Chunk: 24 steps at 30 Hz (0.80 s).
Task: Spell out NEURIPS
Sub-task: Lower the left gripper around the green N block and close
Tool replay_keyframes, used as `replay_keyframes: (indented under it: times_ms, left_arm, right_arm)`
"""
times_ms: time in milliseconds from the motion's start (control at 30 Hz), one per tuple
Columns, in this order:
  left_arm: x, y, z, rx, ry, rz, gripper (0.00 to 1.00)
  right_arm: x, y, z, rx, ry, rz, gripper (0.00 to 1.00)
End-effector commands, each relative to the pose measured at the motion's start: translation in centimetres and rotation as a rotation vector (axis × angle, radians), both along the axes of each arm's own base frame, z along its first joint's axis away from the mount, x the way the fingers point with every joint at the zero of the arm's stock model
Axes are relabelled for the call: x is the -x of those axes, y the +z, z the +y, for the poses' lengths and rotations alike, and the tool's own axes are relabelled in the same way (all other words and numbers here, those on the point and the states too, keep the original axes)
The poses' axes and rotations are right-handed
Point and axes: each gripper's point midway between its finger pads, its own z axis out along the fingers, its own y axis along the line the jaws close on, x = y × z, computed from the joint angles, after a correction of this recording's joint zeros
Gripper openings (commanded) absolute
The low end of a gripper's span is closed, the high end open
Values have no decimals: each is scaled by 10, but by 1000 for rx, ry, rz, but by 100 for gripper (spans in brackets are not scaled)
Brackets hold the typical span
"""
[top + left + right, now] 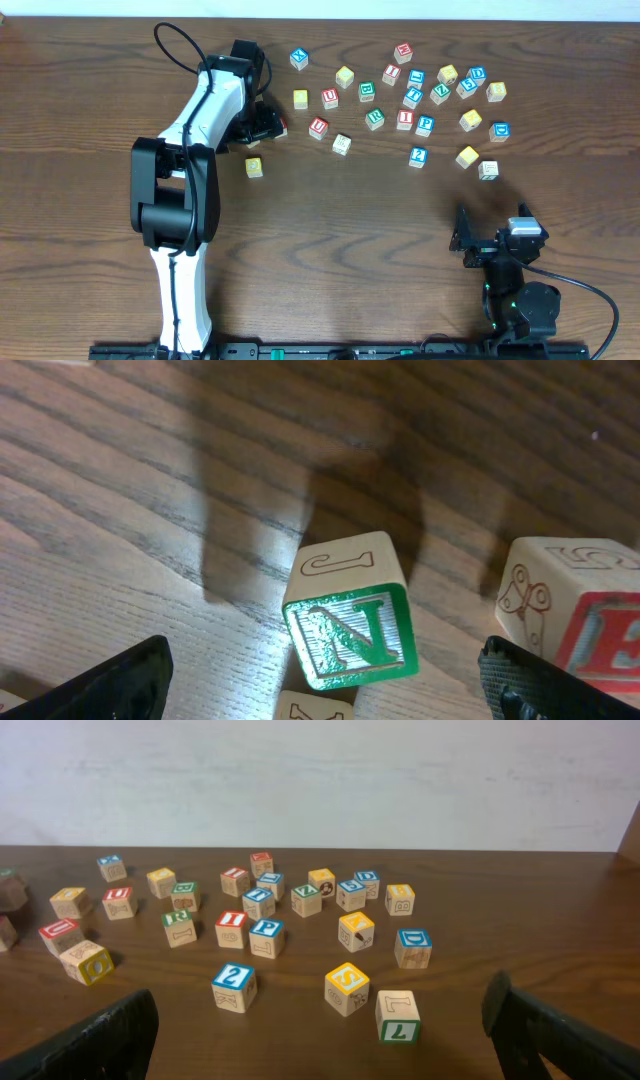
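The left hand [335,685] hangs over the tabletop [120,510] with its jaws spread wide and nothing between them, and the green N cube [350,635] sits straight ahead of it, about midway between the two fingers [110,680] and touching neither. Being a cube it has no long axis to line up with. What counts is its skew: the N face is turned toward the wrist view with the letter leaning a little counter-clockwise, so its sides look slightly off square to the line the jaws close along. A third cube [315,707] shows only its top edge on the near side of the N, and whether the two touch cannot be told. Off to the hand's right, apart from the N, the red E cube [590,635] stands just ahead of the right finger, which I judge the tightest spot for a descent. Farther right of this hand lie the red U cube [318,127], green R cube [375,118], red I cube [405,118] and blue P cube [425,124], with a yellow S cube [347,988] farthest along. The right hand [320,1055], also wide and empty, is well apart from the N, so the left arm is clearly the nearer.
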Motion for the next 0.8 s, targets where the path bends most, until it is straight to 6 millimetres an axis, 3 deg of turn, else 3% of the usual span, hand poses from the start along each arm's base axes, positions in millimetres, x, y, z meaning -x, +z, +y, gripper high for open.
replay_keyframes:
  times_ms: [0, 767]
  left_arm:
    - [1, -4, 4, -11, 7, 6, 96]
    - [-12, -3, 4, -9, 110, -52, 79]
  right_arm:
    - [0, 0, -2, -13, -7, 1, 99]
    - [0, 0, -2, -13, -7, 0, 99]
